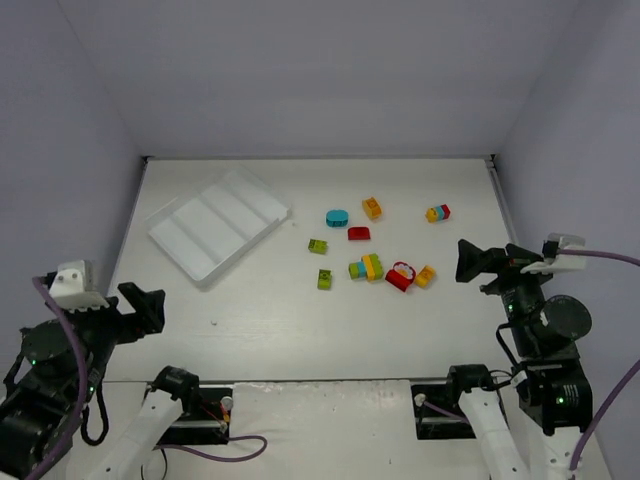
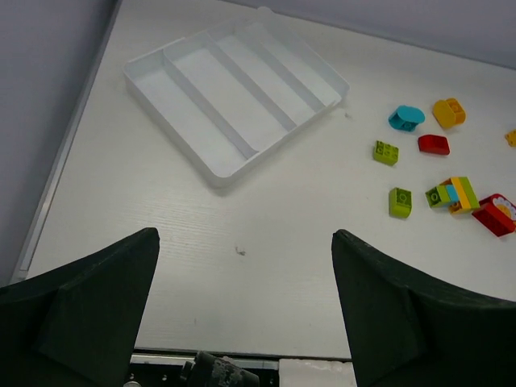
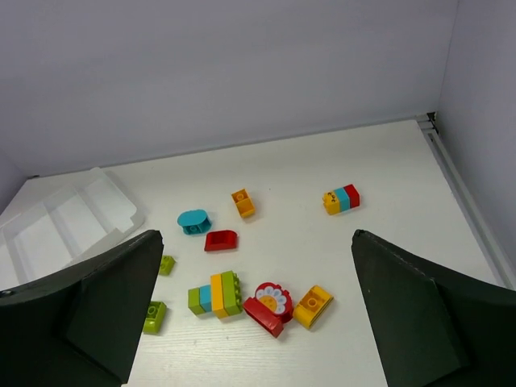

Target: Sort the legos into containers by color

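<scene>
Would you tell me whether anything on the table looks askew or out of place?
The shallow white plastic four-compartment tray lies skewed, diagonal to the edges of the table, and empty. The small coloured plastic bricks lie scattered to its right, some joined in mixed-colour clusters. Nothing looks damaged.

The white four-compartment tray (image 1: 215, 235) lies flat, askew, at the far left; well apart to its right are scattered a teal oval brick (image 1: 337, 218); an orange brick (image 1: 372, 207); a red brick (image 1: 359, 233); two lime bricks (image 1: 318, 246); a lime-teal-orange cluster (image 1: 366, 267); a red flower brick (image 1: 402, 276) just beside a second orange brick (image 1: 426, 276); an orange-teal-red cluster (image 1: 438, 212).
</scene>
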Robot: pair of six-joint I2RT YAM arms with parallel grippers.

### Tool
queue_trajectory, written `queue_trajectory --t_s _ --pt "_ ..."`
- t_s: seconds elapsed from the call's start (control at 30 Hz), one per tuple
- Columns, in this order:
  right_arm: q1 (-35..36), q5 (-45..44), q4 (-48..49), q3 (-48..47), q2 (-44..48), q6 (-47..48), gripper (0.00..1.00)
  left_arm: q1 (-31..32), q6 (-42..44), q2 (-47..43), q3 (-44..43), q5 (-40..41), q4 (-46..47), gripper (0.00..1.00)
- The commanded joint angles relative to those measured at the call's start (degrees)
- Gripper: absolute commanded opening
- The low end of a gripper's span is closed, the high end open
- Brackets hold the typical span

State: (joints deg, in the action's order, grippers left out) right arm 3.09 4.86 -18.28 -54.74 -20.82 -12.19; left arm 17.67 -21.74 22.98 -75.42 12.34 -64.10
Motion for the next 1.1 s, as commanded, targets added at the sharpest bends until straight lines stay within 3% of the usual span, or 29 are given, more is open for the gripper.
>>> queue_trajectory --t_s 0.0,0.27,0.43,0.67,1.07 --pt "0.2 -1.0 3.3 -1.8 -4.6 -1.5 1.0 0.3 -0.7 7.5 -0.3 -4.3 3.0 0.81" --pt "0.2 -4.1 2.7 -3.8 -11.6 -7.3 1.0 0.3 -3.7 24.4 0.0 -15.8 12.3 0.81" --pt "0.2 -3.4 2.9 -2.8 -17.8 -8.7 1.0 1.0 -8.6 33.4 1.1 -21.6 24.0 0.81" --pt "0.2 -0.6 4.0 0.9 -22.4 -10.3 1.0 11.6 -12.2 48.4 0.4 -17.2 35.4 0.81" --pt "0.7 -0.5 5.5 5.6 -23.7 -10.5 1.0 24.8 -17.5 74.8 -5.5 -11.6 41.3 0.75"
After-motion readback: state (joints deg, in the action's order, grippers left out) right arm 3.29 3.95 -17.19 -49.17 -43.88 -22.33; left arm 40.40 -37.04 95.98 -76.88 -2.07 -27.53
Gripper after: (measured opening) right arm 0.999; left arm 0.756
